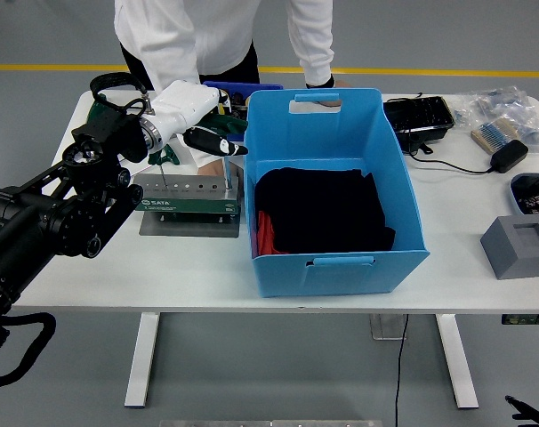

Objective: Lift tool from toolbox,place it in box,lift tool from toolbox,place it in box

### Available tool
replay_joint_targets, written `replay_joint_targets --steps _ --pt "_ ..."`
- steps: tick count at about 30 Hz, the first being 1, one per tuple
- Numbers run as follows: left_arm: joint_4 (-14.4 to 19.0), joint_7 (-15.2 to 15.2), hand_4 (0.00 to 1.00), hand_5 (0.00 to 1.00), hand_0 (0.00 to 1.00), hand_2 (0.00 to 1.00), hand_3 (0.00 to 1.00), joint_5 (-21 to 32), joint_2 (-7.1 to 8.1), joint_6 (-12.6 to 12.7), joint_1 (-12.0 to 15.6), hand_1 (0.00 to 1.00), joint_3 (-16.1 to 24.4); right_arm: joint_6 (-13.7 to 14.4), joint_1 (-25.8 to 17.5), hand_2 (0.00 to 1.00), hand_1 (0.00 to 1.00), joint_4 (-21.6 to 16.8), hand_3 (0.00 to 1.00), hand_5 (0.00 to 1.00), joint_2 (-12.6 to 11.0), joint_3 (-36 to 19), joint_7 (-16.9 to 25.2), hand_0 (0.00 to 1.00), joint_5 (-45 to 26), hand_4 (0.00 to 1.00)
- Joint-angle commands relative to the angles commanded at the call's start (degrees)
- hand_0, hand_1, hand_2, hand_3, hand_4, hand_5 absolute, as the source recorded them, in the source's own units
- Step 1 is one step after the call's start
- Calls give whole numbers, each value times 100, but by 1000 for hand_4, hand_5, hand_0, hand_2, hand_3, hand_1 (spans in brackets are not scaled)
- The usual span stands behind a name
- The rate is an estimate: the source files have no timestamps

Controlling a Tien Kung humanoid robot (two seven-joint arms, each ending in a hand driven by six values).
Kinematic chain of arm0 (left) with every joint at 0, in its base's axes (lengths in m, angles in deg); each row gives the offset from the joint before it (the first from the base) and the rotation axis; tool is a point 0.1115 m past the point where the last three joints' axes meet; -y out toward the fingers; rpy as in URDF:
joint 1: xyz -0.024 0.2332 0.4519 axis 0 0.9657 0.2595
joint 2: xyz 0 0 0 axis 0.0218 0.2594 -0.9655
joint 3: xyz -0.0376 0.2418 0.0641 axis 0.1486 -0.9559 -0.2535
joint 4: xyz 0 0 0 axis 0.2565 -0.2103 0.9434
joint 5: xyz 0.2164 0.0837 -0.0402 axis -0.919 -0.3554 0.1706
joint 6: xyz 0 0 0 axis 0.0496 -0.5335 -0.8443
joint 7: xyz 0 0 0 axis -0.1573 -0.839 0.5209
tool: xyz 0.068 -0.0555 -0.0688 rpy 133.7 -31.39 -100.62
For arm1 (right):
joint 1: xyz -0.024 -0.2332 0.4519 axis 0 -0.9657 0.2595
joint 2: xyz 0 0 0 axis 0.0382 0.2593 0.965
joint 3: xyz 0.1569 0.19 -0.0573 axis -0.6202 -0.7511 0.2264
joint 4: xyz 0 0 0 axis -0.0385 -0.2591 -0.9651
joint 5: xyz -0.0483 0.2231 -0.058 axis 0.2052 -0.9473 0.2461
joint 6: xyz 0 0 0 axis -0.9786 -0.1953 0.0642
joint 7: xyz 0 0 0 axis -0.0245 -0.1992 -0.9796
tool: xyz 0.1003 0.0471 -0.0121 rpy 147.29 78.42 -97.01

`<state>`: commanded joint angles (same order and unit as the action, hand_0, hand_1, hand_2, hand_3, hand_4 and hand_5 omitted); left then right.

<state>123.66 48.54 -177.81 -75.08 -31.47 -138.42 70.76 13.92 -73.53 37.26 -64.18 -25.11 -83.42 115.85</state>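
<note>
Toolbox (187,197), green with a grey top, sits on a metal plate on the white counter (118,267), just left of the blue box (336,191) holding black cloth. Left hand (203,120) hovers over the toolbox's far right end, white shell, dark fingers (218,145) curled; whether they clamp a tool, cannot tell. Person in white leans at far side; grey floor, yellow line beyond.

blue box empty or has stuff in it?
Not empty. The blue box holds a black cloth across its bottom, with something red showing at the cloth's left edge.
</note>
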Motion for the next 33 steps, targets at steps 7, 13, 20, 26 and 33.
replay_joint_targets --steps 7,13,20,26,33 --pt "-123 48 998 817 381 305 393 0 -42 -44 26 306 -56 -9 -35 661 602 -5 548 654 1 -53 -28 623 90 790" --pt "-201 90 998 837 286 239 336 0 -97 -44 -26 221 -156 -18 -45 661 602 -11 548 654 -1 -86 -49 623 166 790" --pt "-254 139 998 843 232 179 264 0 -99 -46 -128 153 -318 -10 -47 661 602 -10 548 654 5 -103 -52 624 183 790" --pt "-291 197 998 843 197 144 215 22 -109 -79 -202 108 -367 -7 -27 661 602 -9 548 654 3 -84 -42 623 155 791" --pt "-331 175 998 853 160 73 138 431 -114 -15 -199 37 -402 -4 -9 661 602 -5 548 657 0 -53 -28 623 93 791"
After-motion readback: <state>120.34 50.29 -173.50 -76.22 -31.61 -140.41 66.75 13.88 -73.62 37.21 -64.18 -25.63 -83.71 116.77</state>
